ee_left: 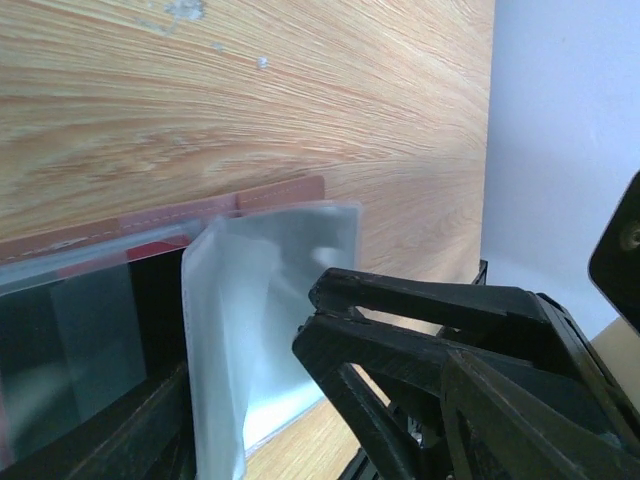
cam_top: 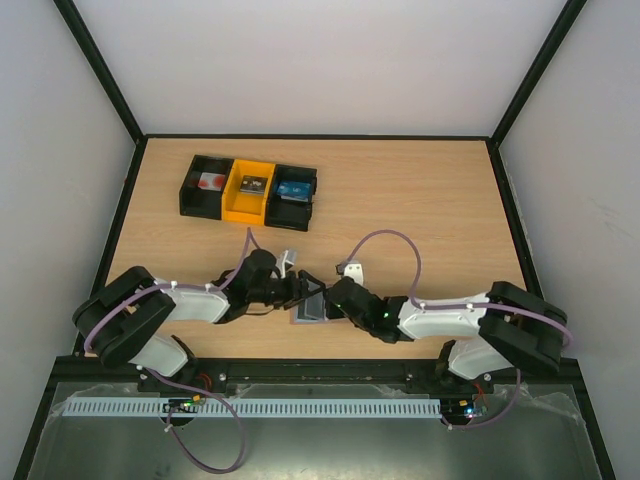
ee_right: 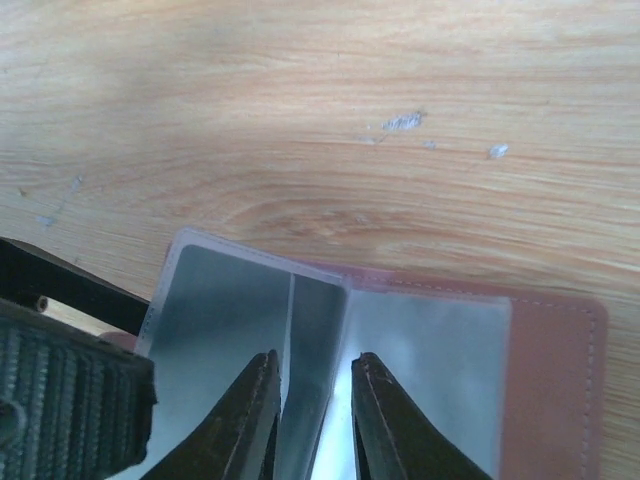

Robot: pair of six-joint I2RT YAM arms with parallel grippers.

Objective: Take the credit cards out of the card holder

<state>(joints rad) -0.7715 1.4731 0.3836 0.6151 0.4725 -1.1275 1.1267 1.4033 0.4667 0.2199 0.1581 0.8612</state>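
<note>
The card holder lies open on the table between both grippers. In the right wrist view its mauve-brown rim frames light blue-grey clear pockets. One clear leaf stands up. My right gripper is slightly open and straddles this leaf, with a gap on its right side. In the left wrist view my left gripper has its tips apart at the edge of the raised clear leaf. A red strip, perhaps a card's edge, shows inside a pocket. No card is outside the holder.
A row of three bins stands at the back left: black, yellow, black, each with small items. The black table frame runs along the sides and the near edge.
</note>
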